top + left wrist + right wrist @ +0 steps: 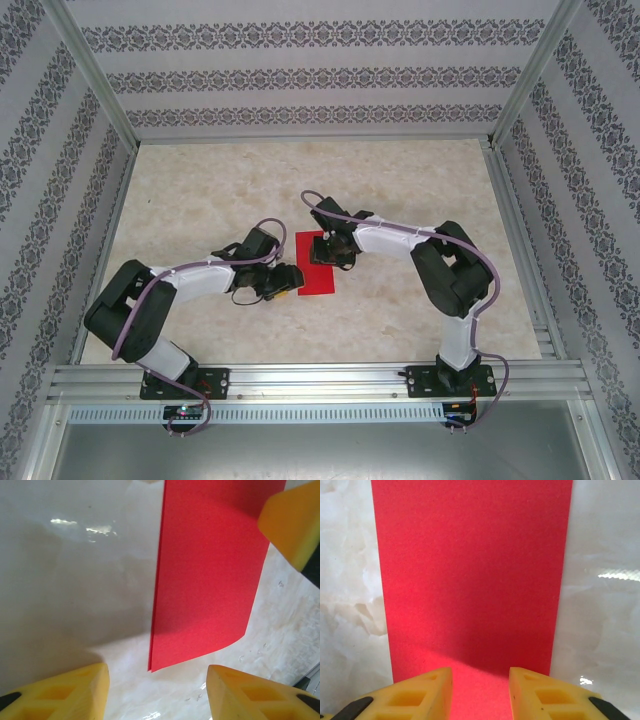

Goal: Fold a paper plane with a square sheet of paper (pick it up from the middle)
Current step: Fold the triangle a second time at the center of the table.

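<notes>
Right gripper (480,672): in the right wrist view its yellow fingers (422,695) stand apart, holding nothing, with the paper (470,570) showing in the gap between them. Contact between pads and paper cannot be determined. Left gripper (157,680): jaws wide apart, empty, low over the table (60,580), aimed at a corner of the paper (210,570). One finger (290,520) of the right gripper shows at that view's upper right, over the paper. From above, the paper (322,283) lies flat near the table's (200,190) centre as a red rectangle, longer near-to-far than left-to-right. The right gripper (335,252) sits over its far part. The left gripper (288,282) is just beside its near left edge. One long edge appears doubled, and one corner curls slightly.
</notes>
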Robot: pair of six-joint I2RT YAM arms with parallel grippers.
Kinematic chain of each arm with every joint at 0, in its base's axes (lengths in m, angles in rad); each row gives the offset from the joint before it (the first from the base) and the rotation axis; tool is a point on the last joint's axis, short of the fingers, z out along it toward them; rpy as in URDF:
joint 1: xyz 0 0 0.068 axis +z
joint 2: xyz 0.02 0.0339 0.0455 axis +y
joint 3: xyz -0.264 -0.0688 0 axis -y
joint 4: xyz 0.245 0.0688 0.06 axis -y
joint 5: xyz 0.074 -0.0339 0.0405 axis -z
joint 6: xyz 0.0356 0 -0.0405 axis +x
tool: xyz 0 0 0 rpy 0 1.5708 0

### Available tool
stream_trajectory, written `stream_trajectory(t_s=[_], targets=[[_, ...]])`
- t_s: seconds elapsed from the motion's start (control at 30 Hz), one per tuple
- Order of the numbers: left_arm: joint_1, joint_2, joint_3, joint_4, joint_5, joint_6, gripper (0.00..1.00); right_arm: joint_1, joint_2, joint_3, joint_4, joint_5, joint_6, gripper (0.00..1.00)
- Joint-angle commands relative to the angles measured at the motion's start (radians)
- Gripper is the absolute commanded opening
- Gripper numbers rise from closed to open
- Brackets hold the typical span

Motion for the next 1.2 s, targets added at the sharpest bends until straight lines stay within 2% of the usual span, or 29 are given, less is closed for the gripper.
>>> stream_trajectory(t_s=[0.0,0.4,1.17], targets=[[-0.015,0.019,0.032,0.049,0.013,-0.032,0.55,-0.016,0.008,-0.015,0.041,-0.02,0.031,0.35],[-0.033,0.051,0.054,0.062,0.023,-0.039,0.57,-0.043,0.026,-0.086,0.07,-0.038,0.07,0.35],[-0.056,0.08,0.066,0.084,0.058,-0.045,0.59,-0.053,0.035,-0.104,0.083,-0.046,0.087,0.35]])
